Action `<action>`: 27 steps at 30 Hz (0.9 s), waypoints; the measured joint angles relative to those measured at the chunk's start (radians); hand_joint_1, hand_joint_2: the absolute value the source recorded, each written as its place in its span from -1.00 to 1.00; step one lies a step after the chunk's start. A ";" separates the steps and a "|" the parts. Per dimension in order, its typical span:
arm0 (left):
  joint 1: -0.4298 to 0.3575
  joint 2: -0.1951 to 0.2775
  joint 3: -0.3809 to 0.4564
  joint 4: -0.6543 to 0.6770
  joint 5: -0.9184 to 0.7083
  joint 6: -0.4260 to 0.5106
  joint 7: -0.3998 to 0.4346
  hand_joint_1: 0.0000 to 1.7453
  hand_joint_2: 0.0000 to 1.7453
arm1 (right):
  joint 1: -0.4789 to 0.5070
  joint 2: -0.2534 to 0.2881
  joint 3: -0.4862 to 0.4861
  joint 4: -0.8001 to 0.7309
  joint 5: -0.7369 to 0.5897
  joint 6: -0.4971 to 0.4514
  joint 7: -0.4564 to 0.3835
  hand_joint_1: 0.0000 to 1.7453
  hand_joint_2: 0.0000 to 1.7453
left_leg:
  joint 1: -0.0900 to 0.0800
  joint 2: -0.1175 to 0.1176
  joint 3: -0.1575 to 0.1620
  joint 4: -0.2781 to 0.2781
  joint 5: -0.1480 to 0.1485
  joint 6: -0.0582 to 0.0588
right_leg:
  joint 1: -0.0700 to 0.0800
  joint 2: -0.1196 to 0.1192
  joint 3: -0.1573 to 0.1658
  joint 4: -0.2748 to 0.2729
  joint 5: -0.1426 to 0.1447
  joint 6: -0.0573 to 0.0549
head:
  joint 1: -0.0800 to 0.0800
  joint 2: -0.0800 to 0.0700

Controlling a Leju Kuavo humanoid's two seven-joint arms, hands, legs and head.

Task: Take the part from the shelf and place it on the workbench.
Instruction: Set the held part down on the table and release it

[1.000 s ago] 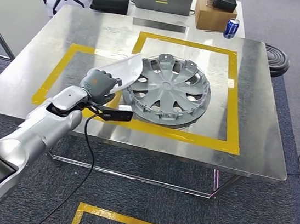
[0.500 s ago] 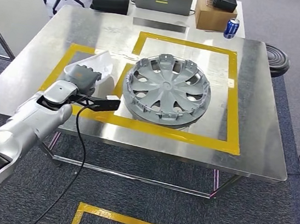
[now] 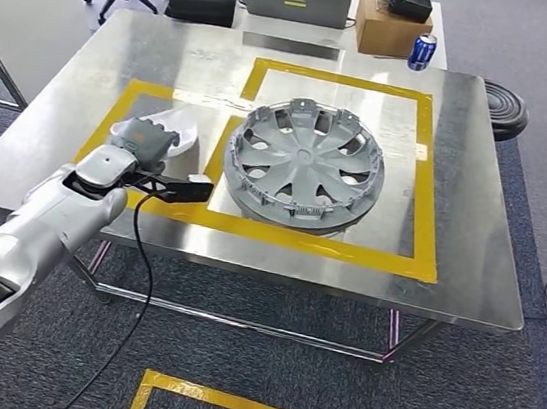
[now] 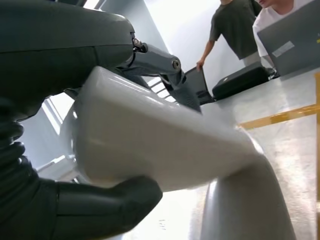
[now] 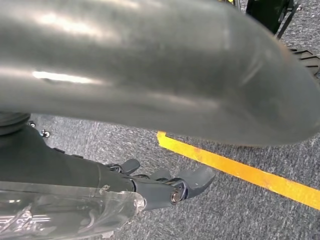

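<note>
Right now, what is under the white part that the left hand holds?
Under the white part lies the metal workbench, inside the smaller yellow tape frame. The left hand grips the part and covers its near side, so whether it rests on the bench cannot be seen.

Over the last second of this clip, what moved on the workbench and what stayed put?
The left hand carried the white part leftward, away from the hubcap's rim, and lowered it into the left yellow-taped square on the workbench. The hand still holds the part; no release is visible. The hubcap and the blue can behind the workbench stayed where they were.
</note>
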 joint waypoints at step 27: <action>0.001 -0.007 0.236 -0.041 0.382 -0.110 -0.317 -1.00 -1.00 | 0.011 -0.001 0.033 0.000 -0.045 0.001 -0.017 -1.00 -1.00 | 0.000 0.000 0.000 0.000 0.000 0.000 | 0.000 0.000 0.000 0.000 0.000 0.000 | 0.000 0.000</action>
